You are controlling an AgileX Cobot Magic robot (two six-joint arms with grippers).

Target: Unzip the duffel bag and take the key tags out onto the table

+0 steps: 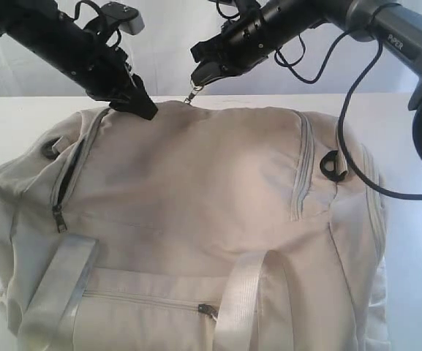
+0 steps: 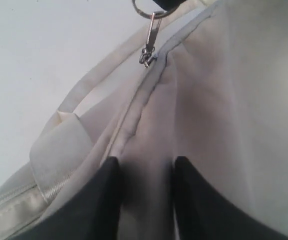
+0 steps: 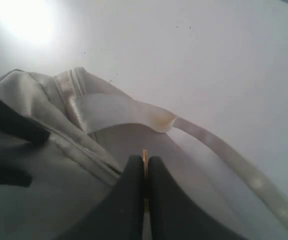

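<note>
The cream duffel bag (image 1: pixel 196 190) lies across the white table (image 1: pixel 415 278), its main zipper running along the far top edge. My left gripper (image 1: pixel 143 110) is closing on a fold of the bag's top fabric (image 2: pixel 146 170) between its black fingers. My right gripper (image 1: pixel 200 79) is shut on the ring of the metal zipper pull (image 1: pixel 194 93), whose thin edge shows between the fingertips (image 3: pixel 144 162). In the left wrist view the pull (image 2: pixel 151 37) hangs taut above the zipper seam. The key tags are hidden from every view.
Two shiny webbing handles (image 1: pixel 240 300) (image 1: pixel 53 285) lie over the near side. A side pocket zipper (image 1: pixel 64 190) sits left, a black D-ring (image 1: pixel 331 167) right. The right arm's cable (image 1: pixel 357 110) droops over the bag's right end. The far handle (image 3: pixel 208 140) arcs over the table.
</note>
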